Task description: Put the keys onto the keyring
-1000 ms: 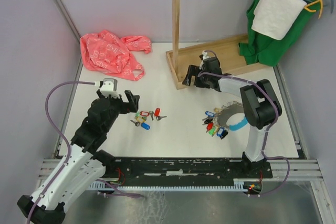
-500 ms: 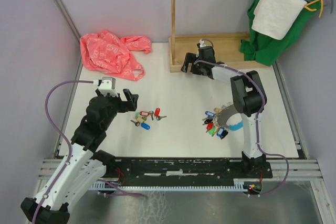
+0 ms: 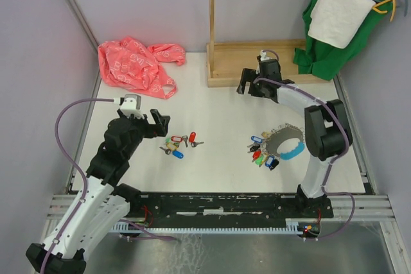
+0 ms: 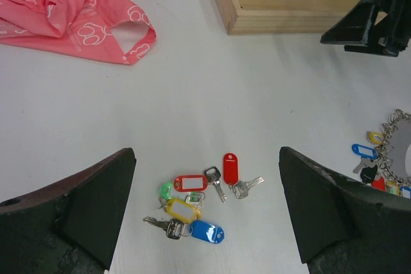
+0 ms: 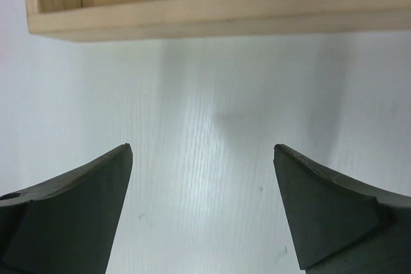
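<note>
In the left wrist view, the keyring [image 4: 397,117] is cropped.

Small silver metal keys [image 4: 214,183] with glossy plastic tags in red, blue, green and yellow are laid on a smooth matt white table [image 4: 192,94]. A large grey beaded-metal loop with a light-blue sleeve [image 3: 284,133], a pale bare-wood frame [image 4: 289,4] and crinkled pink printed cloth [image 4: 64,11] are also seen.

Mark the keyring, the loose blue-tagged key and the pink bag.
keyring [image 3: 293,152]: top view, on its light-blue sleeve.
loose blue-tagged key [image 4: 207,231]: left wrist view, on the blue tag.
pink bag [image 3: 131,65]: top view, on its crumpled middle.
</note>
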